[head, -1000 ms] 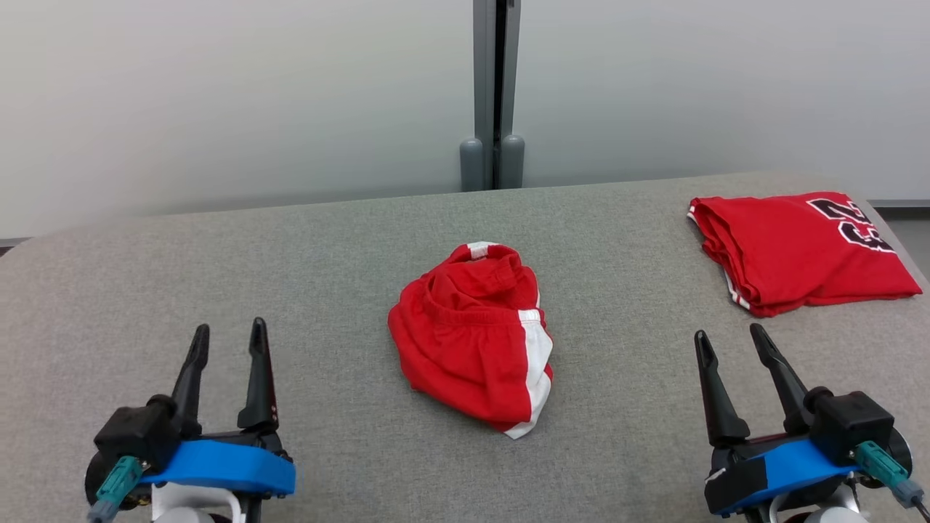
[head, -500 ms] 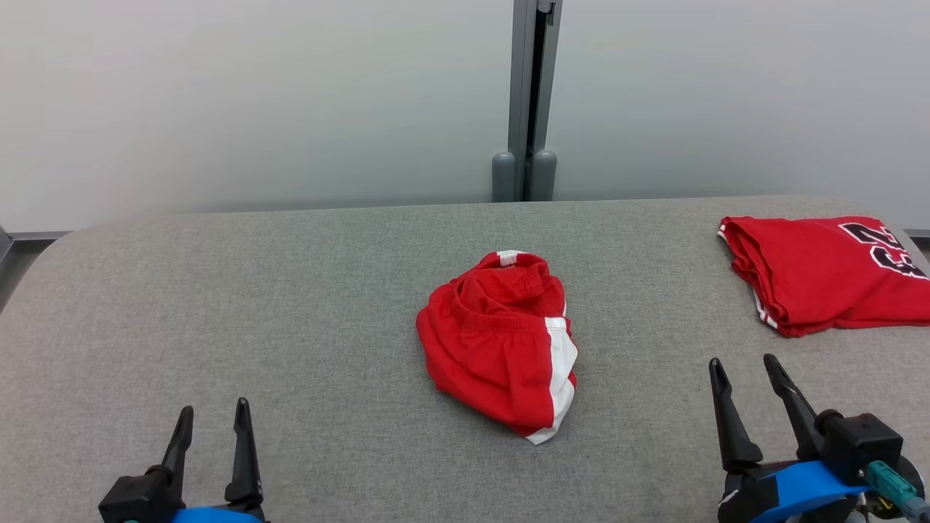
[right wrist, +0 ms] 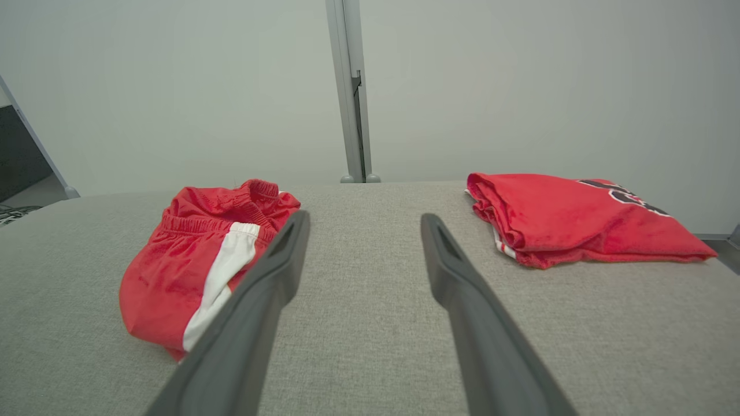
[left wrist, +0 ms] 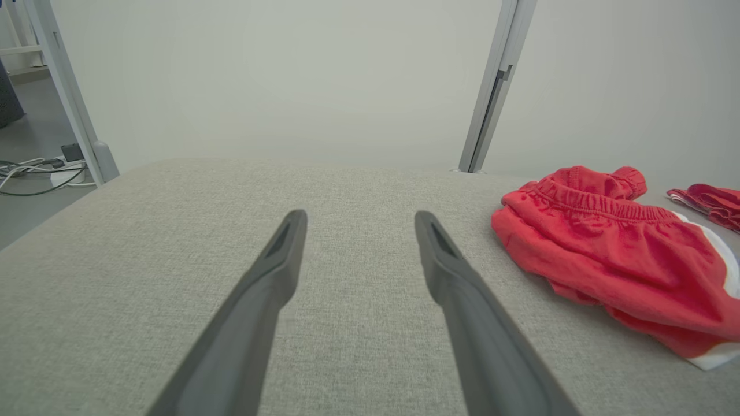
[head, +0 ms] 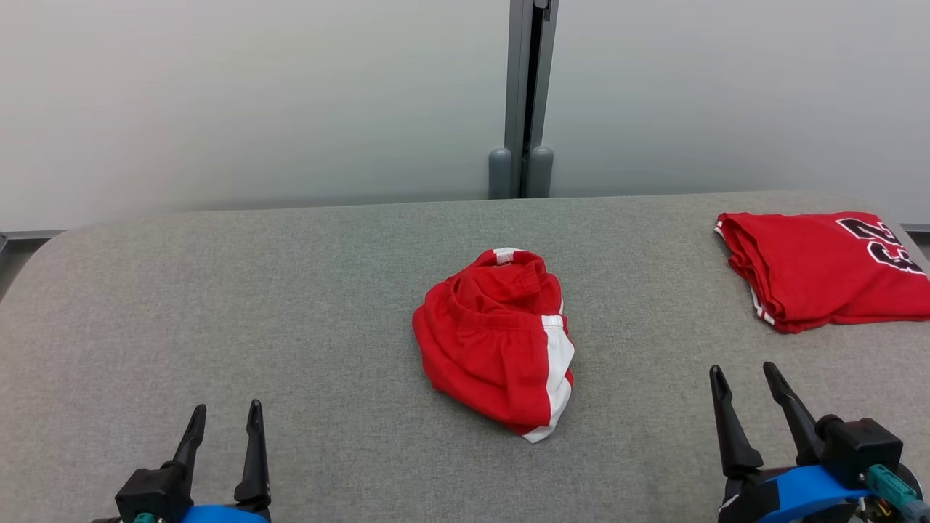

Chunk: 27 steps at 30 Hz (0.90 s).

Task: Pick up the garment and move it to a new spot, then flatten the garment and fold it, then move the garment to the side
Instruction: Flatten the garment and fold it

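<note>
The garment is a crumpled pair of red shorts with a white side stripe, lying bunched in the middle of the grey table. The left wrist view has the garment at its right, and the right wrist view has the garment at its left. My left gripper stands open near the table's front left, well clear of the shorts. My right gripper stands open at the front right, also apart from them. Nothing is between either pair of fingers.
A folded red jersey with black numbers lies at the table's far right; the same jersey sits right of my fingers in the right wrist view. A grey partition post stands behind the table. Cables lie on the floor beyond the left edge.
The head camera has shifted, so the whole scene sits further right and lower than a second ago. Both grippers show lower in the picture. The shorts and jersey have not moved on the table.
</note>
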### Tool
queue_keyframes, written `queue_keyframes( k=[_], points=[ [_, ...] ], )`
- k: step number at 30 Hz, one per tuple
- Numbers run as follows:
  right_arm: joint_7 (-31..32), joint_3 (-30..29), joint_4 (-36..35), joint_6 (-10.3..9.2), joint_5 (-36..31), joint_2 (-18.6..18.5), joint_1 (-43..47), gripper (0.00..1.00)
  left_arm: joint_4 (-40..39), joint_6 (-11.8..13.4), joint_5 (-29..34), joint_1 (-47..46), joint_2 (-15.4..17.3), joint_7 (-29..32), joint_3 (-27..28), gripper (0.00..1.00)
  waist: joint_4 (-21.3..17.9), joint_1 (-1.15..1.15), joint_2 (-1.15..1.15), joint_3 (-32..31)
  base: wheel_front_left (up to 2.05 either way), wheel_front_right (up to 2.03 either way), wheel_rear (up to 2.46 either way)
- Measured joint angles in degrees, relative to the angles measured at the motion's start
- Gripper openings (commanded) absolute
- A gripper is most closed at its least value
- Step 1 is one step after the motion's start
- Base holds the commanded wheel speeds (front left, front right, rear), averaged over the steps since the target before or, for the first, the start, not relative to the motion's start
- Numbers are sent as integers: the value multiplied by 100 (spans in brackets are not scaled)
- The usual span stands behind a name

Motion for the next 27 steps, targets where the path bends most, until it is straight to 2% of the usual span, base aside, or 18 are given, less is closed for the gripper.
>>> queue_keyframes(
  k=[21,27],
  points=[
    [-76,116,114,0,73,0,-20,100,102,-63,-49,-127,35,0,-110,100,-94,0,1,101,0,0,0],
    [-76,211,108,0,105,1,-58,100,-74,-32,-92,-359,97,244,-126,100,-145,0,1,191,0,0,0]
  ],
)
